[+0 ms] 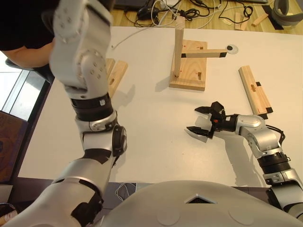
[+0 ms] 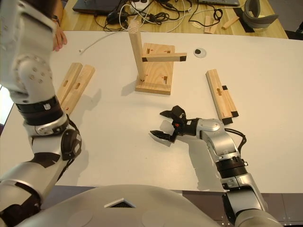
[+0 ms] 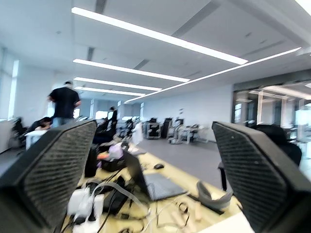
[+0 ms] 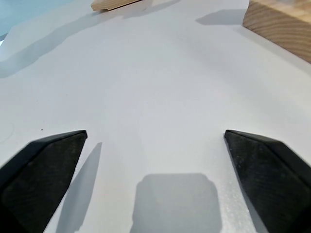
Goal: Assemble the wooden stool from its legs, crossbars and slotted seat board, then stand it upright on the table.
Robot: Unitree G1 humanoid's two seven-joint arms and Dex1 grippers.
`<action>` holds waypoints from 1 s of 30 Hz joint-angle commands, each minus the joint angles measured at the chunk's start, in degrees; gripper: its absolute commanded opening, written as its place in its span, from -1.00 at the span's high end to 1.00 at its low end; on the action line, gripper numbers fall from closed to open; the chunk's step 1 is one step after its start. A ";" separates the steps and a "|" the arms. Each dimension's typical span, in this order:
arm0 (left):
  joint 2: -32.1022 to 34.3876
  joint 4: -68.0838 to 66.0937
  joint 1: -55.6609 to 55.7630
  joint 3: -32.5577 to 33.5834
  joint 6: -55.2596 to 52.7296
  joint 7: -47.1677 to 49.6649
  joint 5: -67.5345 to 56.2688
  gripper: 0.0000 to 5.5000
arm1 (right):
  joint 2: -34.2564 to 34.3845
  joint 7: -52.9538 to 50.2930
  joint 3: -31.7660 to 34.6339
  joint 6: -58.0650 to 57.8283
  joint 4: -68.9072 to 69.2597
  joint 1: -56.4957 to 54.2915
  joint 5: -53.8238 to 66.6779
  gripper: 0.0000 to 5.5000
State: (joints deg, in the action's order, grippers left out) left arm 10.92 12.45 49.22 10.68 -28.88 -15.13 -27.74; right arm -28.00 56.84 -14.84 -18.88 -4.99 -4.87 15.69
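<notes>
The slotted seat board lies flat at the table's far middle. One leg stands upright in it, with a crossbar sticking out sideways from that leg. Two loose wooden pieces lie side by side at the left, and two more at the right. My right gripper hovers low over bare table in front of the board, open and holding nothing; its wrist view shows the board's corner beyond the gripper. My left gripper is raised high, open, pointing into the room.
A small round disc lies past the board, and a white cable trails in from the far edge. A desk behind holds cables, a laptop and wood scraps. A person's arm rests at the far left corner.
</notes>
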 commanded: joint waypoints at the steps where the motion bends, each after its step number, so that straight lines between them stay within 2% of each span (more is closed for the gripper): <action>1: 0.80 -3.33 4.24 -1.36 -1.50 -1.83 -1.07 -0.60 | -0.23 -0.66 -1.14 -0.79 -3.69 1.04 -2.30 -0.96; 7: -1.84 -10.29 12.79 -5.11 3.06 -4.56 -0.21 -0.60 | 0.40 -0.74 -1.46 0.48 -5.59 -0.19 -2.77 -0.96; 13: -0.88 -11.94 13.68 -6.62 2.91 -7.15 0.70 -0.60 | 0.48 -0.99 -1.26 1.08 -6.55 -0.28 -2.56 -0.96; 17: -1.54 -10.35 11.00 -8.41 -0.71 -7.81 0.23 -0.60 | 0.19 -0.65 -1.68 1.29 -6.26 0.09 -2.77 -0.96; 20: -4.29 -10.64 2.53 -15.72 -3.70 -8.28 2.38 -0.60 | -0.62 -0.85 -1.88 1.46 -5.94 1.72 -3.27 -0.96; 22: -6.51 -20.29 -1.80 -20.69 -1.23 -8.27 6.98 -0.60 | -1.05 -0.83 -1.75 1.05 -5.18 2.84 -3.13 -0.96; 24: -9.40 -39.22 -3.38 -22.68 4.57 -6.96 12.13 -0.60 | -1.00 -0.80 -1.89 0.39 -4.42 3.40 -2.88 -0.96; 25: -10.84 -48.40 -4.03 -22.99 6.75 -5.77 14.05 -0.60 | -0.79 -0.93 -2.01 0.16 -4.16 3.68 -2.82 -0.96; 26: -11.96 -49.67 -4.81 -22.60 6.10 -5.94 13.66 -0.60 | -0.54 -1.25 -1.91 -0.10 -3.78 4.06 -2.63 -0.96; 30: -12.00 -37.02 0.62 -17.02 1.24 -6.68 8.09 -0.60 | 0.05 -2.10 -1.19 -0.16 -3.40 5.11 -2.17 -0.96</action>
State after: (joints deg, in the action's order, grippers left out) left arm -1.07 -25.28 52.40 -8.41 -19.64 -22.60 -17.21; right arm -27.53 55.48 -15.08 -15.85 -6.24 -2.45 14.97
